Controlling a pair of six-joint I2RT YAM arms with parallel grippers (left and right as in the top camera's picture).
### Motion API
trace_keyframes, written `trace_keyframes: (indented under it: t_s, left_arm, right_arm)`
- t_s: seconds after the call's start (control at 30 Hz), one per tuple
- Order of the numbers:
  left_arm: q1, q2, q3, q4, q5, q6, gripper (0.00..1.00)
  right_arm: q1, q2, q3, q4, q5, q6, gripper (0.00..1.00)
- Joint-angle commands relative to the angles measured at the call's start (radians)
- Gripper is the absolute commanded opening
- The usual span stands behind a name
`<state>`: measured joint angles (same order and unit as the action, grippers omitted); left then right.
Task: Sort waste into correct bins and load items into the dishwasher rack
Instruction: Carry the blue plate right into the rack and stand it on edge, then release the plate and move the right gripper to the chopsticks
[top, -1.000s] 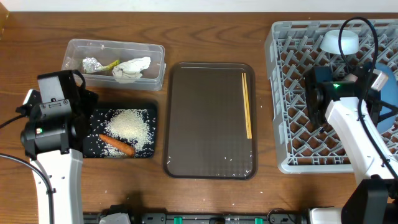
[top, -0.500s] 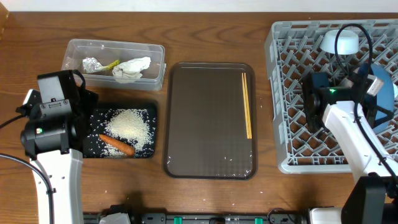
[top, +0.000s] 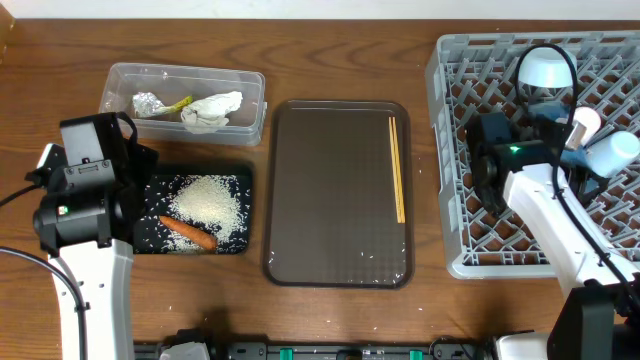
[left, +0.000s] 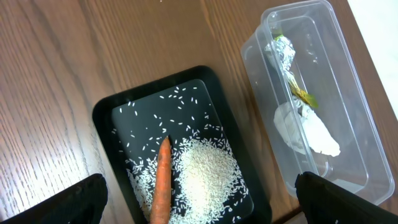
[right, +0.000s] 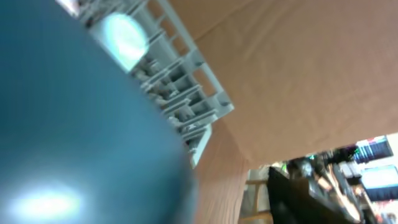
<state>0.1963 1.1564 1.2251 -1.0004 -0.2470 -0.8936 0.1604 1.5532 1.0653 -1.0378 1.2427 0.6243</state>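
Brown serving tray (top: 330, 200), wooden table (top: 330, 50)

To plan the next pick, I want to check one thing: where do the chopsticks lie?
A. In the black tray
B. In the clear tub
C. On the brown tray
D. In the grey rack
C: in the overhead view the chopsticks lie lengthwise near the right edge of the brown tray.
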Motion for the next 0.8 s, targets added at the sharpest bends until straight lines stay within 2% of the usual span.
trace_keyframes:
  t_s: [0.0, 0.2, 0.3, 0.4, 0.5, 0.53, 0.77]
  left_arm:
    - [0.005, 0.000, 0.002, -0.005, -0.024, 0.002, 0.99]
    - [0.005, 0.000, 0.002, -0.005, -0.024, 0.002, 0.99]
    - [0.005, 0.000, 0.002, -0.005, -0.024, 0.002, 0.99]
    - [0.005, 0.000, 0.002, -0.005, -0.024, 0.002, 0.99]
    - [0.005, 0.000, 0.002, -0.005, -0.024, 0.002, 0.99]
    - [0.005, 0.000, 0.002, -0.005, -0.024, 0.002, 0.99]
    - [0.005, 0.000, 0.002, -0.005, -0.024, 0.002, 0.99]
  right_arm:
    - [0.013, -0.008, 0.017, -0.003, -0.131, -0.013, 0.76]
    - [0.013, -0.071, 0.121, -0.031, -0.410, -0.013, 0.79]
    - [0.013, -0.137, 0.200, -0.060, -0.591, -0.014, 0.85]
    - [0.013, -0.215, 0.286, -0.087, -0.826, -0.106, 0.86]
    - [0.013, -0.287, 0.361, -0.114, -1.023, -0.193, 0.99]
    - [0.013, -0.312, 0.381, -0.123, -1.072, -0.196, 0.99]
    - [0.013, -0.457, 0.409, -0.126, -1.223, -0.195, 0.99]
